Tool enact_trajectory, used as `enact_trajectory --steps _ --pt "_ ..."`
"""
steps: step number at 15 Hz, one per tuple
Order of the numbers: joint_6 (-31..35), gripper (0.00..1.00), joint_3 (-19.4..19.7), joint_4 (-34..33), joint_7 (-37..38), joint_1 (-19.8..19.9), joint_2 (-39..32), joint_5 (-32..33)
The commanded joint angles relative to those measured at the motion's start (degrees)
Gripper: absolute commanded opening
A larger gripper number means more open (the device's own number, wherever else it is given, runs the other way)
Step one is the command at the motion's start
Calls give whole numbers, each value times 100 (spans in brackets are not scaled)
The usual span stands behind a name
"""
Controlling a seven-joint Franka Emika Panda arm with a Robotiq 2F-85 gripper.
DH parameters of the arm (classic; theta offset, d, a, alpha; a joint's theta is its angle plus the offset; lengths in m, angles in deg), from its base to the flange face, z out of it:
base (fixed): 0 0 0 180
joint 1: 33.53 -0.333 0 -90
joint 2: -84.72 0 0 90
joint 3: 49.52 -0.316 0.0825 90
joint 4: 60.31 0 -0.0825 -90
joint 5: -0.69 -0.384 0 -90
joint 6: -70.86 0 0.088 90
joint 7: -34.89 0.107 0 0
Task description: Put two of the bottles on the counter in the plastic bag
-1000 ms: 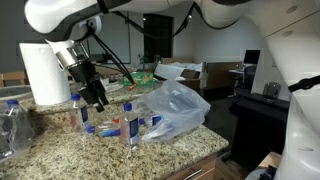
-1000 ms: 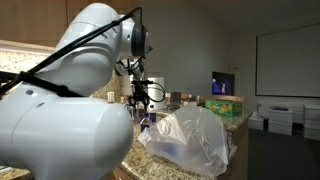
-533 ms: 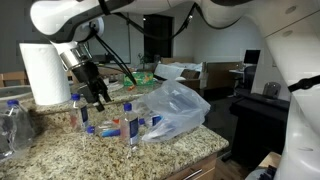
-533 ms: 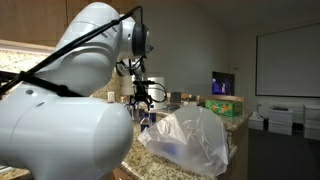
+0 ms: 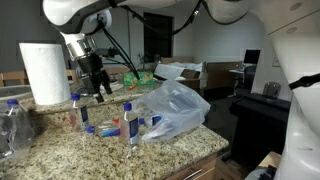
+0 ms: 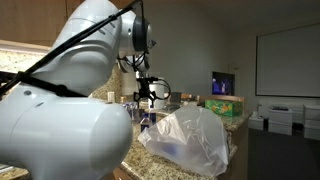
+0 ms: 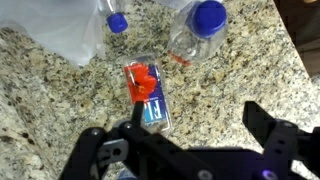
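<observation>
Counter (image 7: 50, 95) speckled beige-and-brown granite; bottle (image 7: 150, 100) clear with a red-and-blue label; second bottle (image 5: 131, 126) clear with a blue cap; plastic bag (image 5: 180, 108) translucent whitish and glossy; paper towel roll (image 5: 42, 72) plain white; gripper (image 5: 99, 92) black.

Counter (image 5: 60, 150): polished granite, speckled beige-brown, smooth, slight sheen.
Plastic bag (image 5: 178, 108): thin translucent whitish film, heavily wrinkled, glossy highlights.
Small bottles (image 5: 130, 122): clear smooth plastic, blue plastic caps.
Lying bottle (image 7: 150, 100): glossy red-blue label wrap over clear plastic.
Big ribbed bottle (image 5: 14, 128): clear plastic, ribbed wall, blue cap.
Paper towel roll (image 5: 44, 72): white paper, matt.
Robot arm shell (image 5: 85, 12): white, smooth, semi-gloss, looks plastic.
Gripper (image 5: 100, 93): black, matt; metal or plastic, can't tell.
</observation>
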Motion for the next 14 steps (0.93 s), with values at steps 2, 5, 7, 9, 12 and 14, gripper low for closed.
enact_trajectory --steps 2,5,7,9,12,14 --pt "-39 100 6 -74 11 1 0 0" --pt "-82 100 20 -119 61 -31 -58 4" --pt "-55 100 98 -22 440 4 120 -60" --pt "155 100 196 252 946 97 414 -148" --pt "213 100 357 546 1588 226 809 -219" --pt "340 100 403 953 2011 342 1104 -539"
